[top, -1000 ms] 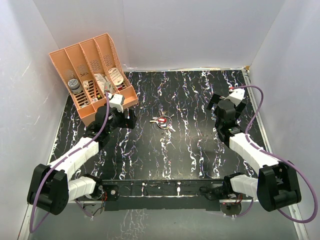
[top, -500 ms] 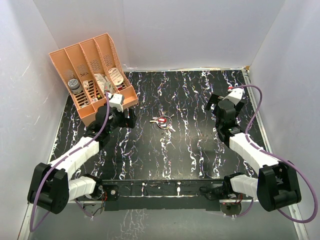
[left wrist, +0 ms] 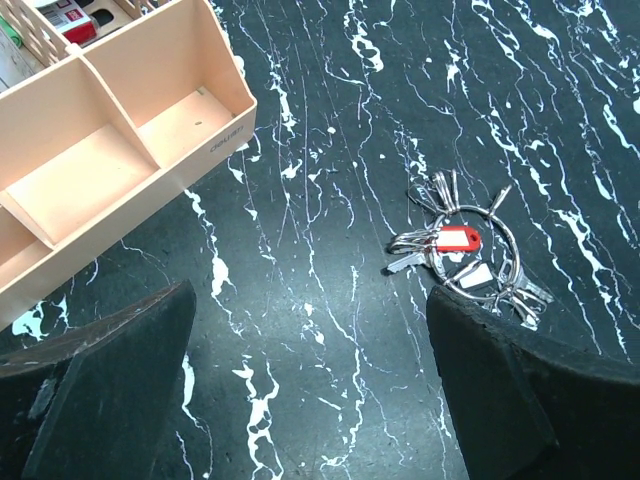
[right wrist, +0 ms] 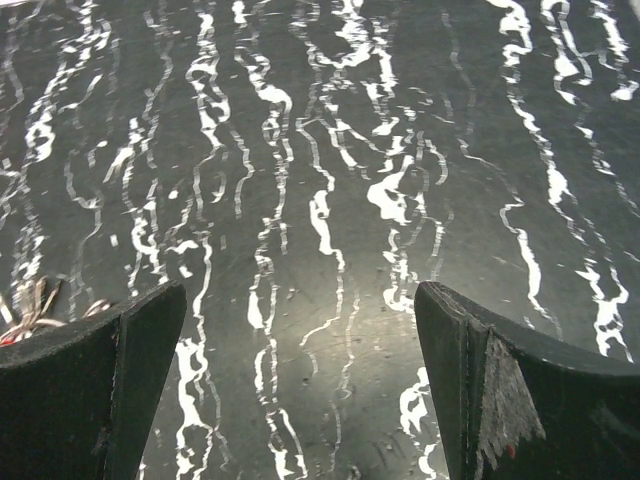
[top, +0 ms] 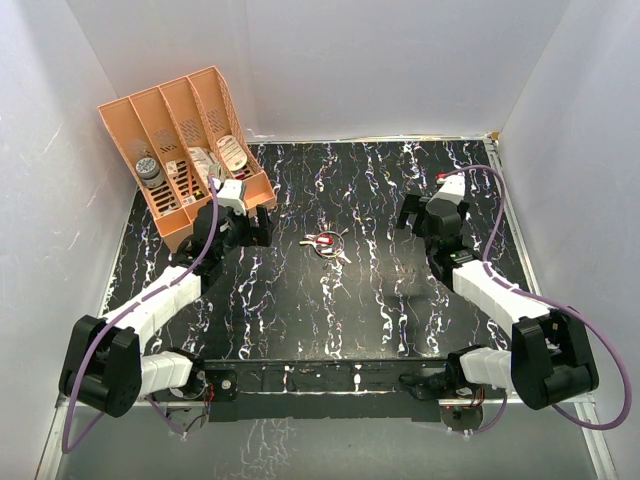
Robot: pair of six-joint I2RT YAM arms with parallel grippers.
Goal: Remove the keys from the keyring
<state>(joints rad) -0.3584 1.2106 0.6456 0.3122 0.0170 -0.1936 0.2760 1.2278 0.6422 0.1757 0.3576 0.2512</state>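
Room: plain white walls [top: 350, 60] on the left, far and right sides, boxing in the surface.
Surface [top: 380, 300]: glossy black with white marble-like veins, with glare patches in the wrist views. A black mounting bar [top: 320, 378] runs along the near edge and carries both arm bases.
Organizer [top: 185, 150]: orange and slotted, in the far-left corner, angled, with small round and boxed items in the slots. I can't tell what they are.
Left arm [top: 160, 300]: reaches from the near-left corner toward the organizer's near-right corner. Left gripper [top: 250, 228] sits just beside that corner with its fingers wide apart [left wrist: 310, 400], holding nothing and above the surface.
Right arm [top: 490, 290]: reaches from the near-right corner toward the far edge. Right gripper [top: 412, 210] also has its fingers wide apart [right wrist: 300, 390], holding nothing, with only bare surface between them.
Keyring [top: 327, 243]: lies flat on the surface around the middle, a bit toward the far edge, between the two grippers. It's nearer the left one and touches neither. The left wrist view shows a thin silver ring [left wrist: 480, 250].
Keys [left wrist: 458, 240]: on the ring and fanned around it, one red head across the middle, the rest silver. The right wrist view only catches them at the left edge [right wrist: 30, 310].
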